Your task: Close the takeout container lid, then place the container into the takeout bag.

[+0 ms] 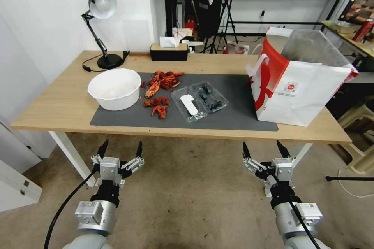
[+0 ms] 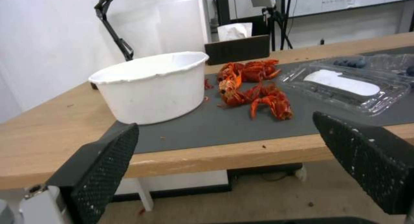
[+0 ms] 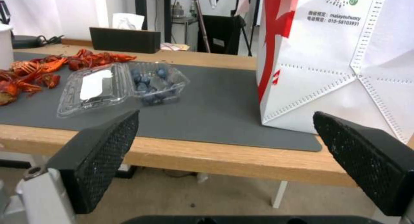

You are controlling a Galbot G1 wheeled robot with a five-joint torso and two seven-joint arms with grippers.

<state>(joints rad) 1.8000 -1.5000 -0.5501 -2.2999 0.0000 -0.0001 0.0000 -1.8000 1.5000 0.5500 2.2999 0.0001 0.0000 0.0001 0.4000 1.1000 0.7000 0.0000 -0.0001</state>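
left gripper [image 1: 120,150] jaws wide apart, holding nothing, in front of counter [image 1: 58,105] edge | right gripper [image 1: 264,150] same | takeout container [image 1: 199,101] on grey mat [image 1: 241,113], lid [image 1: 187,104] flat open, not yet closed | takeout bag [image 1: 300,81] upright beside, not yet loaded | nothing done

White wall [image 1: 46,15], wooden table [image 1: 58,105], desk lamp [image 1: 99,23]

Silver cylindrical arms, black cables, left end effector [image 1: 120,150], right end effector [image 1: 263,149], black textured fingers [image 2: 101,172]

Bright, even light; soft wrist views
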